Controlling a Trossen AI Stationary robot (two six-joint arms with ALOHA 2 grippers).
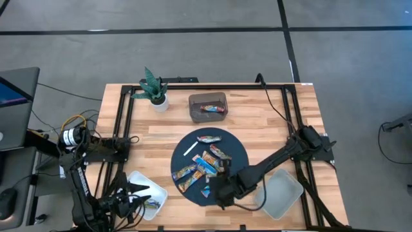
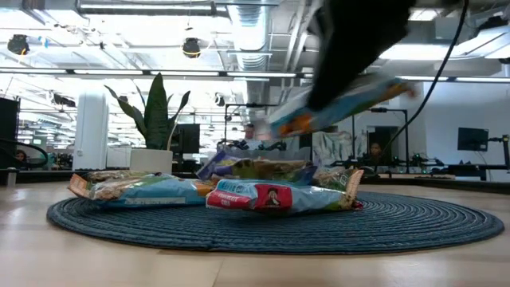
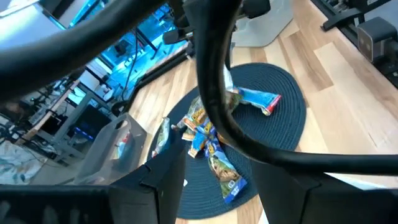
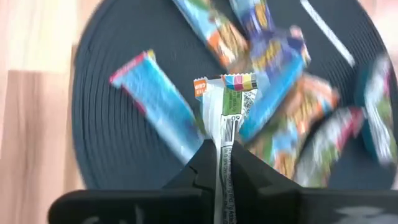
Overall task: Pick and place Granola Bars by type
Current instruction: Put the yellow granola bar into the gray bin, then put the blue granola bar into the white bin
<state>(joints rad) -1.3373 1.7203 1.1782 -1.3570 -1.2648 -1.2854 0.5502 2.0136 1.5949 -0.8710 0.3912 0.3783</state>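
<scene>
Now the right gripper, clamped on a blue-white granola bar above the round mat's near edge, should lift clear before swinging to the white tray.

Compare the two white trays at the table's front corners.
The left tray already holds a bar; the right tray shows none. The left gripper sits over the left tray, open, while the right gripper is off the right tray, over the mat. Both are white, shallow and rounded.
</scene>
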